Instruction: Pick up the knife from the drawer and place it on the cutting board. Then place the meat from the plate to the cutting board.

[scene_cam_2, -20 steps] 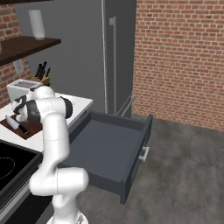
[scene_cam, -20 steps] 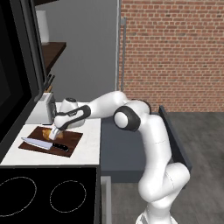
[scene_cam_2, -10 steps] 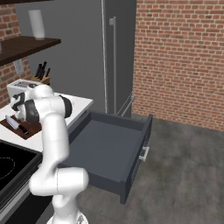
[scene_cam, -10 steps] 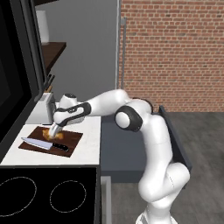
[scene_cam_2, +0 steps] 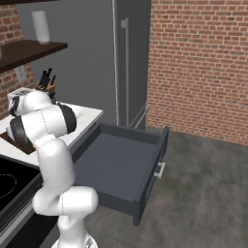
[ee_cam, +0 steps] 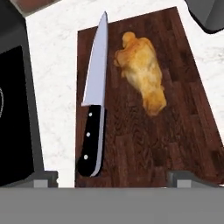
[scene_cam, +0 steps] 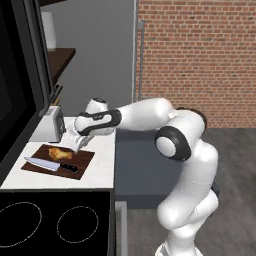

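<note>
gripper [scene_cam: 77, 146]: jaws spread wide, holding nothing, hovering just above the cutting board's right end as seen from the left base view
cutting board [ee_cam: 144, 131]: flat on the white counter [scene_cam: 102, 167], landmark for all below
meat [ee_cam: 142, 72]: lying on the board, free of the fingers
knife [ee_cam: 95, 98]: on the board along one long edge, beside the meat, not touching it; black handle stops short of the board's end
toaster [scene_cam: 49, 125]: on the counter just behind the board
drawer [scene_cam_2: 121, 164]: pulled open, well apart from the board
</note>
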